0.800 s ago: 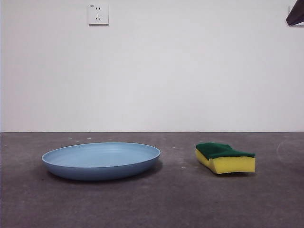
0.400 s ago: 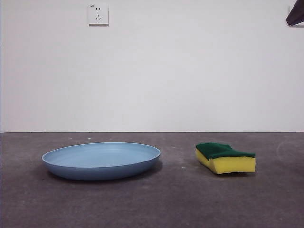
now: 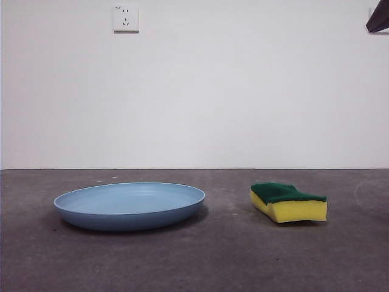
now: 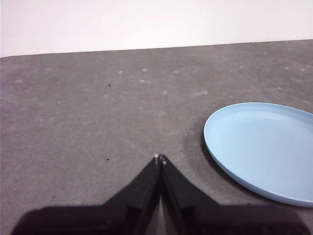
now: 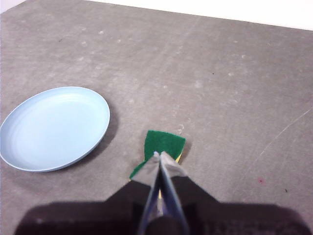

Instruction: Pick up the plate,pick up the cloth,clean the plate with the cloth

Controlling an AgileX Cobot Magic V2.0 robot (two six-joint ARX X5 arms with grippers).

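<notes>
The light-blue plate (image 3: 129, 205) lies flat on the grey table at the left; it also shows in the left wrist view (image 4: 264, 149) and the right wrist view (image 5: 54, 126). The sponge (image 3: 288, 202), yellow foam with a green top, lies to its right, apart from it; it also shows in the right wrist view (image 5: 164, 145). My left gripper (image 4: 160, 157) is shut and empty, high above the table beside the plate. My right gripper (image 5: 157, 154) is shut and empty, high above the sponge. One arm shows as a black tip (image 3: 378, 19) at the top right corner.
The grey table (image 3: 231, 255) ends at a white wall with a socket (image 3: 125, 18). Bare table lies in front of and between the plate and the sponge.
</notes>
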